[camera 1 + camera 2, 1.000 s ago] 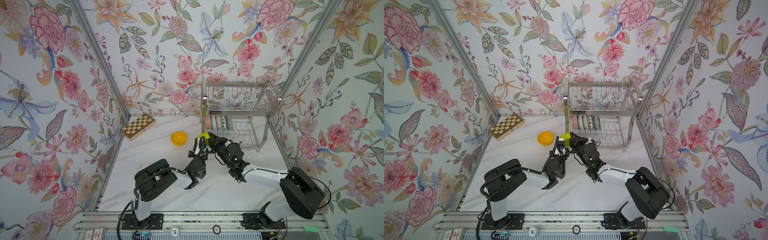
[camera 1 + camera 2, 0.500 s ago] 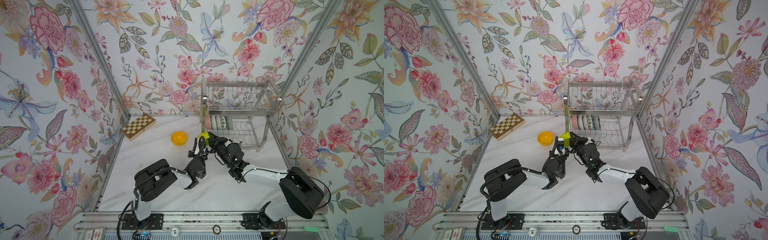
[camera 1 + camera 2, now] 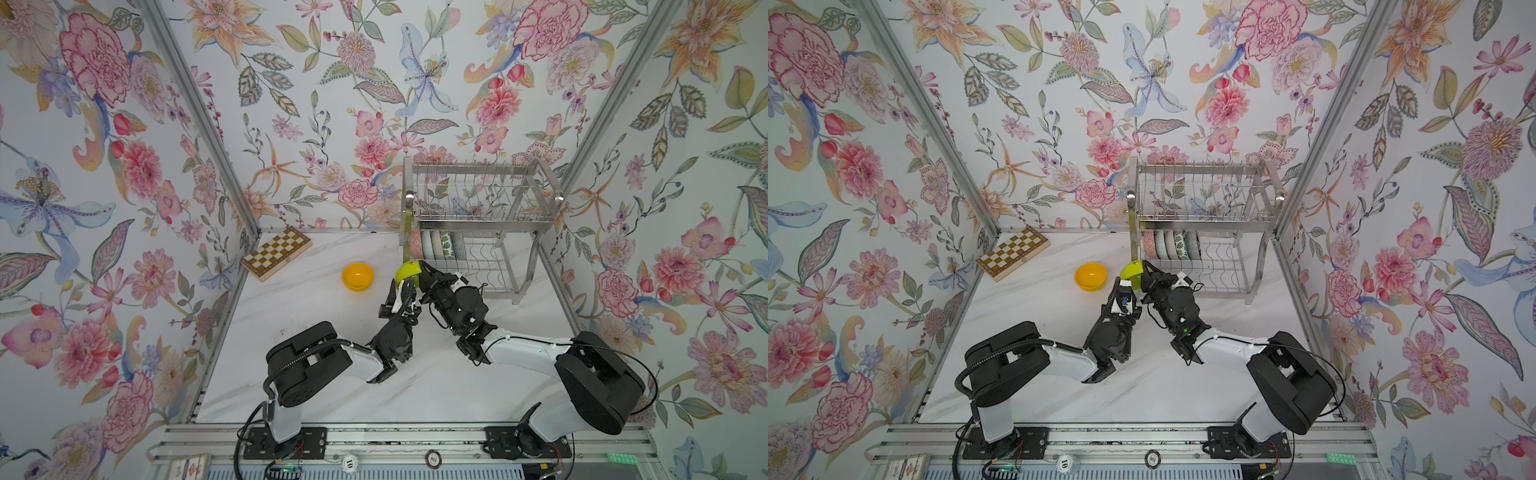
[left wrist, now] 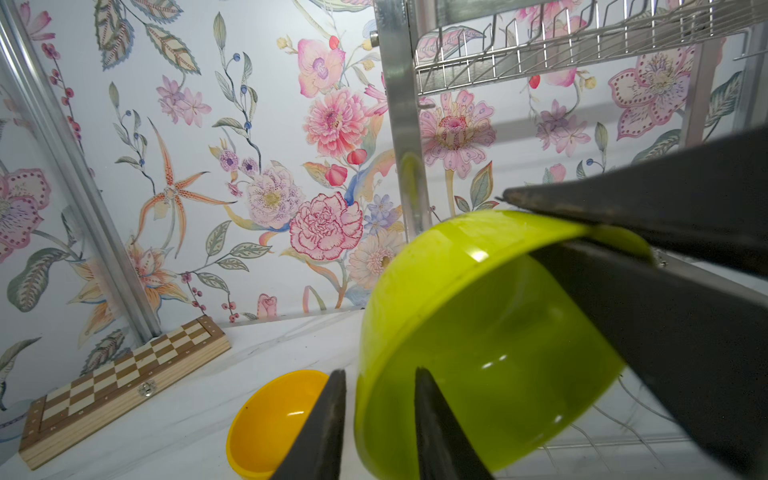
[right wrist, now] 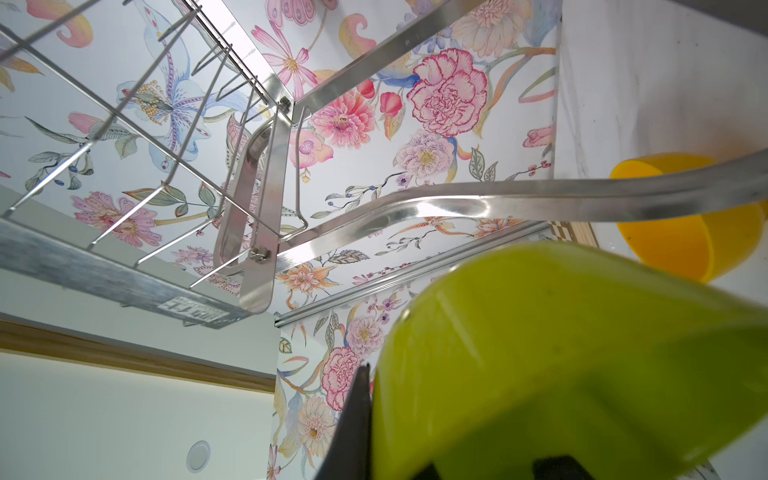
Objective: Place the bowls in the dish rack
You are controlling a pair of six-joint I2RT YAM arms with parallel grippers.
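Observation:
A lime green bowl hangs tilted on its side just off the dish rack's front left leg. My right gripper is shut on its rim; the right fingers clamp the rim's far side. My left gripper straddles the near rim with its jaws apart and a gap beside the wall, open. An orange-yellow bowl sits upright on the table to the left. Several patterned bowls stand on edge in the rack's lower tier.
A wooden chessboard lies at the back left against the wall. The rack's steel leg and upper shelf stand close above and behind the green bowl. Flowered walls enclose the white marble table.
My left gripper's jaws have parted from the lime green bowl's rim. The bowl stays in the right gripper, and both arms have hardly moved.

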